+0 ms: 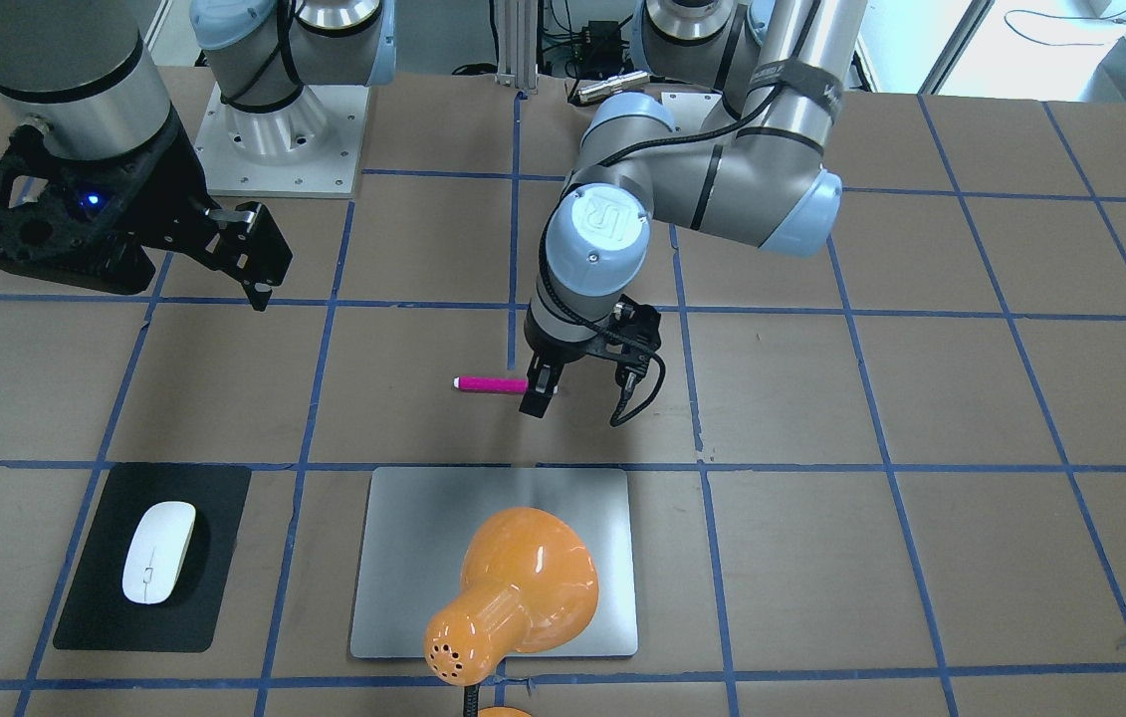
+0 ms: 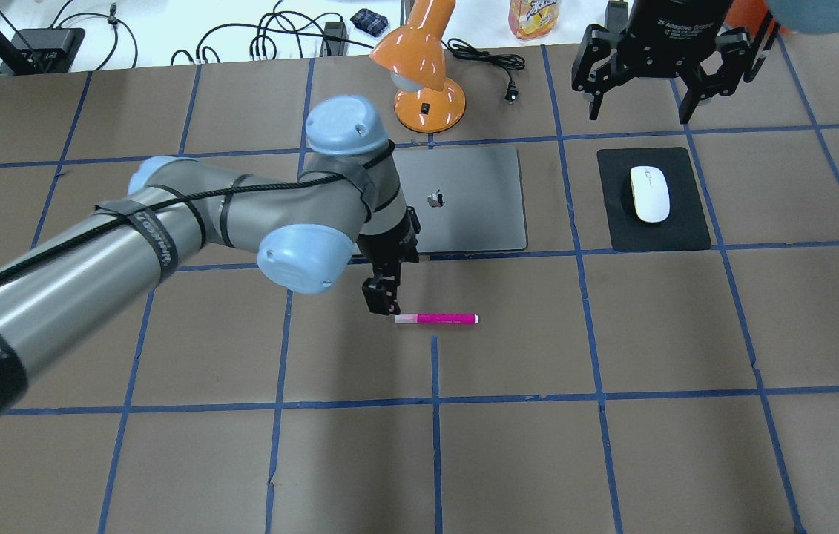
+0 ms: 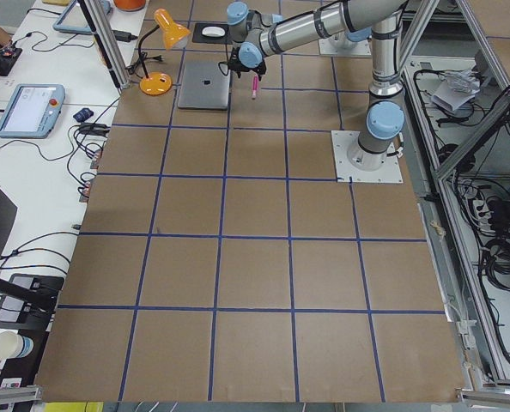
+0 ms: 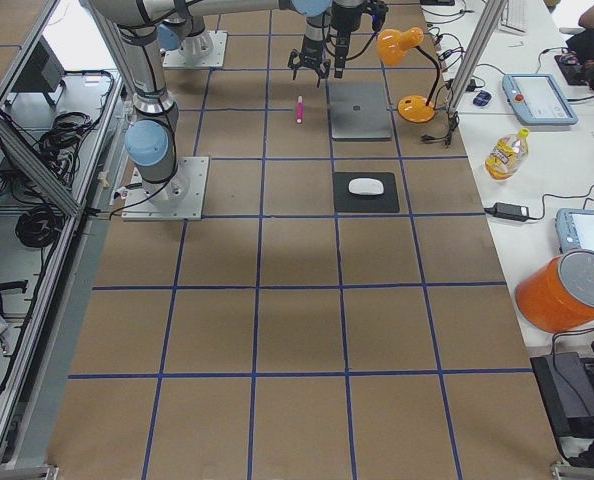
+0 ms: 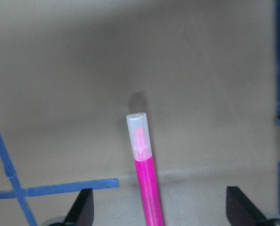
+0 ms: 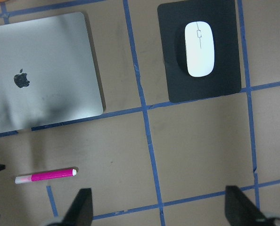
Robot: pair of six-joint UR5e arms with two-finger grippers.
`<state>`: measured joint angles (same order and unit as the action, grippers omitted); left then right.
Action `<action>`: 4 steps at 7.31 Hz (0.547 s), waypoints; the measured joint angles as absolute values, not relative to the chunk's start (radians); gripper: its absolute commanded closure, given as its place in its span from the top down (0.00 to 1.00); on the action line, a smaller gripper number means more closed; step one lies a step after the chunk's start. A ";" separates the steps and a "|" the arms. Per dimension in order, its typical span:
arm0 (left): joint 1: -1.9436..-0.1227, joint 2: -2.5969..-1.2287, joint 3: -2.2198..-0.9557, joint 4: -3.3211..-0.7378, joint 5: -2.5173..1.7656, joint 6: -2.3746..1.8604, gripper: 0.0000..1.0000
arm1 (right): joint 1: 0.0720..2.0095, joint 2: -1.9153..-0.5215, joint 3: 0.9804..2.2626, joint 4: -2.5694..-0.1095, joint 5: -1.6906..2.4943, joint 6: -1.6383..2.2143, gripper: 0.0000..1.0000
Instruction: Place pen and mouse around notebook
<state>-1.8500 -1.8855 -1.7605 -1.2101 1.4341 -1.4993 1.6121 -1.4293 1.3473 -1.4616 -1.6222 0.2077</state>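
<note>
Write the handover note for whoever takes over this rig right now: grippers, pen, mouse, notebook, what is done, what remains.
Left gripper: open, low, fingers above the end of the pen, not gripping it.
Right gripper: open, empty, raised high near the mouse.
The pen lies flat on the table on the robot's side of the notebook, apart from it. The mouse sits on the black mat to the notebook's right, apart.
Done: both seem to sit around the notebook.
Left: probably only lifting the left gripper clear without nudging the pen.
</note>
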 measured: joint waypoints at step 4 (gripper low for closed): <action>-1.584 -1.696 -1.667 -1.570 1.523 -0.868 1.00 | 1.614 -1.437 1.353 -1.406 -1.613 0.264 1.00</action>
